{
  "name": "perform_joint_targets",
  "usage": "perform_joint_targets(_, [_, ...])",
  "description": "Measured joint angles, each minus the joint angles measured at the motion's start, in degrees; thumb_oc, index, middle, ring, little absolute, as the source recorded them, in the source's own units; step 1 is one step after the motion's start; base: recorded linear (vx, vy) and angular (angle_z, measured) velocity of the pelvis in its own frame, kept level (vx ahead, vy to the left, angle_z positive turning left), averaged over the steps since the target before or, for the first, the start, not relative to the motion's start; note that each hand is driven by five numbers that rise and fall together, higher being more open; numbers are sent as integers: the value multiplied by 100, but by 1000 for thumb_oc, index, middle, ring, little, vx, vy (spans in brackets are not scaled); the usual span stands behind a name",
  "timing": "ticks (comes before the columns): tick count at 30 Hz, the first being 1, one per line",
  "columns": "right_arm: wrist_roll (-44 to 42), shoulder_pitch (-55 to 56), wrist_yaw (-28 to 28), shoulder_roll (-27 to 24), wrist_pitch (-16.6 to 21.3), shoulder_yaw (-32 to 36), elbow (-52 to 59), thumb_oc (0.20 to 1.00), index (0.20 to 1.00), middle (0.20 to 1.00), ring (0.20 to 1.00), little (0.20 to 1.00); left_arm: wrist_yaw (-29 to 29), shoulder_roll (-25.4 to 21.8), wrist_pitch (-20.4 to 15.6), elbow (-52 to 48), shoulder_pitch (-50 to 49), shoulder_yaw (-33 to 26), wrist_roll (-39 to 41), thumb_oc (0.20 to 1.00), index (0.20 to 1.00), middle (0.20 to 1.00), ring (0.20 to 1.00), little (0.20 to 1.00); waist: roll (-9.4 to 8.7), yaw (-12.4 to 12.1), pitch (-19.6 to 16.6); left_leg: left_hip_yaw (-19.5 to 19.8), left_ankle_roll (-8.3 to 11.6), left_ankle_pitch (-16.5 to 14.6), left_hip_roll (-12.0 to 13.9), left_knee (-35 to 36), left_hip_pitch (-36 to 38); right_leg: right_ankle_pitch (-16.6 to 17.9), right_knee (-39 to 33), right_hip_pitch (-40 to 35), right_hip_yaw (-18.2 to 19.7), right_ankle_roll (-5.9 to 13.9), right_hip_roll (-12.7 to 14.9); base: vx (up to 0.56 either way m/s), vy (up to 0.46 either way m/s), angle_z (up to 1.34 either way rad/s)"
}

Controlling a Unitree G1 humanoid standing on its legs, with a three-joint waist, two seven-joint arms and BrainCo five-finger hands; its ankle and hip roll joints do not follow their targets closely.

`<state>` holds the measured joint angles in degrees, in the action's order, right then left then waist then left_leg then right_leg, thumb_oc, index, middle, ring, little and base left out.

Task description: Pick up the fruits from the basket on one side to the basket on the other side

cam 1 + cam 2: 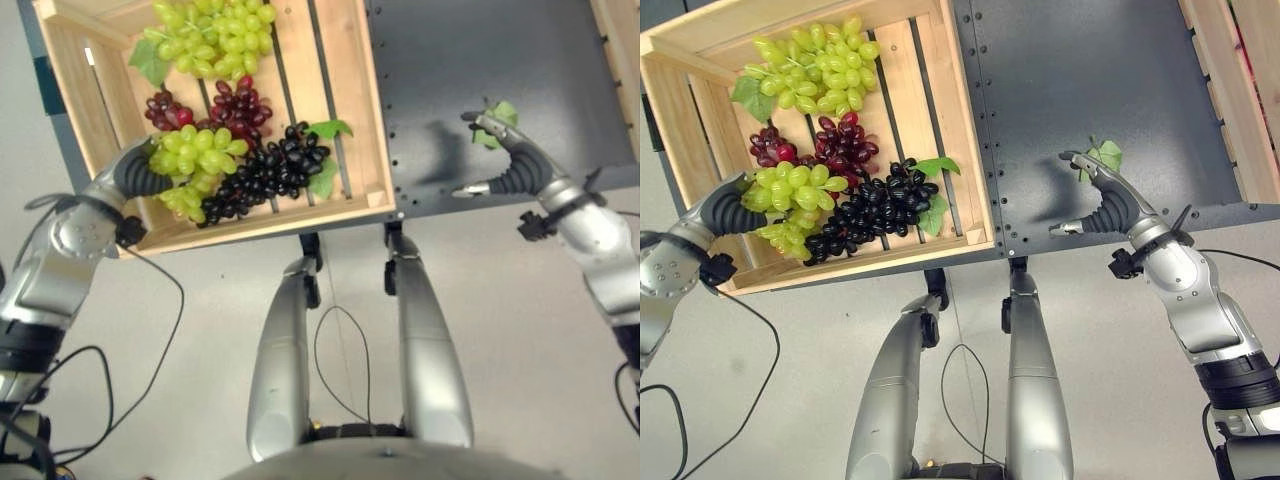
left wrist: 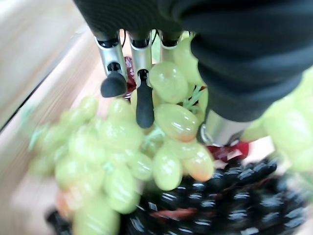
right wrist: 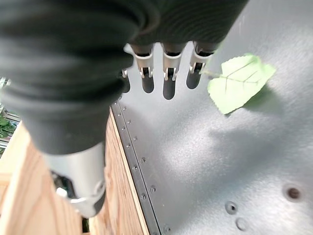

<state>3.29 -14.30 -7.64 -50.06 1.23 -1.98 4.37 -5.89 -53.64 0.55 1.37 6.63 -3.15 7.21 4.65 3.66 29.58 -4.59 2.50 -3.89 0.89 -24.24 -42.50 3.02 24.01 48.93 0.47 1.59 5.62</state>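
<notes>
Green grape bunch (image 1: 195, 150), near-left in the wooden crate (image 1: 360, 100) atop black grapes (image 1: 270, 170), clasped by your left hand (image 1: 140, 172): probably light, floppy, easily shed, so grip its stem; right hand (image 1: 1110, 205) spread, empty, over the grey table (image 1: 1090, 80).

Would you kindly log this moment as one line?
left hand: shut on green grapes in crate | right hand: open, over leaf
</notes>
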Motion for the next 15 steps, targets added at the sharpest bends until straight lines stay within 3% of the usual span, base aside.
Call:
perform_joint_targets(1, [-33,181,2,-12,27,80,2,1000,1000,1000,1000,1000,56,279,-82,-135,-322,-121,414,200,200,200,200,200,-4,-1,-4,10,-1,31,-22,160,263,-35,-45,-224,-18,7,20,44,-10,10])
perform_joint_targets(3, [-64,279,9,-30,102,155,-1,1000,1000,1000,1000,1000,94,402,-190,-261,-623,-124,854,200,200,200,200,200,-4,-28,-5,28,-6,59,-43,284,463,-51,-91,-408,-59,15,48,47,-11,9])
perform_joint_targets(7, [-72,312,89,-34,251,173,-27,1000,1000,1000,1000,1000,206,877,-444,-488,-647,-137,1690,200,200,200,200,200,-5,-44,-6,88,-14,93,-80,363,668,-76,-128,-630,-106,40,79,42,-5,8])
perform_joint_targets(15, [-179,428,115,-48,359,147,-344,1000,1000,1000,1000,1000,339,1024,-581,-534,-655,-42,2186,200,200,200,200,200,-28,-35,-22,148,-24,99,-105,530,1219,-119,-263,-1188,-152,95,101,28,6,2])
